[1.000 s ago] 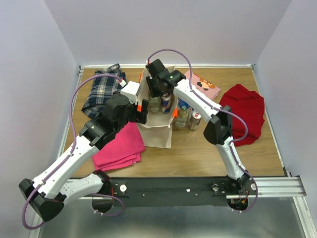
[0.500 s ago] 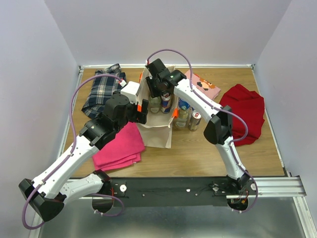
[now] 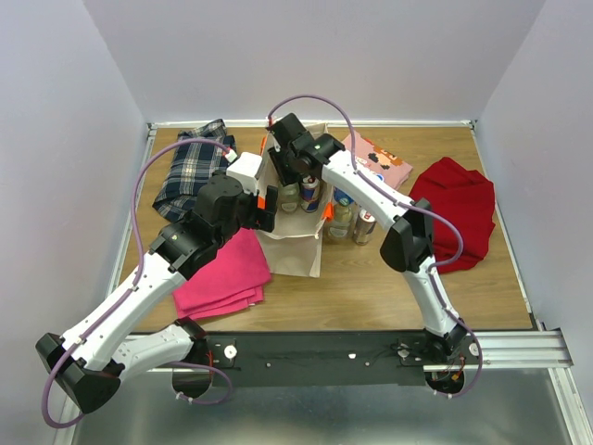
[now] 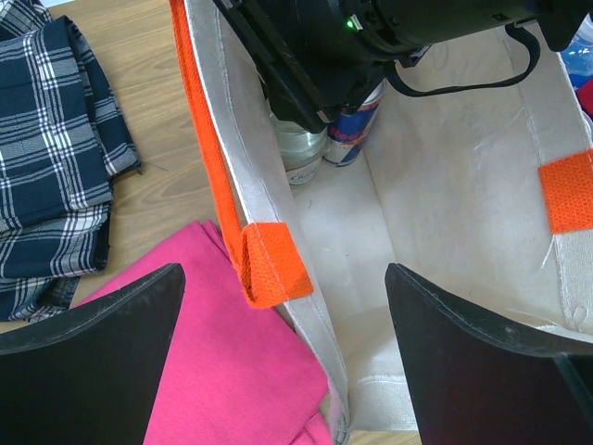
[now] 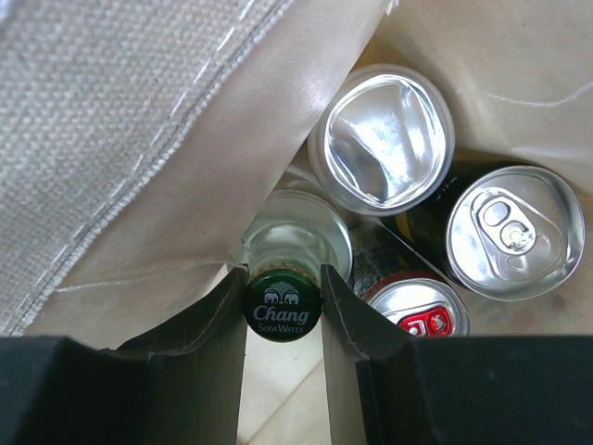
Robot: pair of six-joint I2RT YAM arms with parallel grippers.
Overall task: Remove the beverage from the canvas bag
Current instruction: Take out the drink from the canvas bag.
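The beige canvas bag [image 3: 293, 248] with orange handles [image 4: 206, 139] stands open at the table's middle. Inside it, by the left wall [image 5: 139, 120], stands a clear glass soda water bottle [image 5: 295, 243] with a green cap [image 5: 283, 304]. My right gripper [image 5: 283, 278] reaches down into the bag [image 3: 295, 171] and is shut on that bottle's cap. My left gripper [image 4: 284, 269] is open and straddles the bag's left wall near its front corner, one finger over the pink cloth [image 4: 213, 371], the other inside the bag [image 4: 445, 185].
Several cans [image 5: 382, 139] stand in the bag beside the bottle, one of them blue and silver [image 4: 357, 125]. More bottles and cans [image 3: 352, 218] stand just right of the bag. A plaid cloth [image 3: 193, 167], a red cloth [image 3: 454, 209] and a pink box [image 3: 380, 159] lie around.
The right gripper has shifted slightly left and to the front over the bag with its jaws on the bottle cap. The left arm has not moved.
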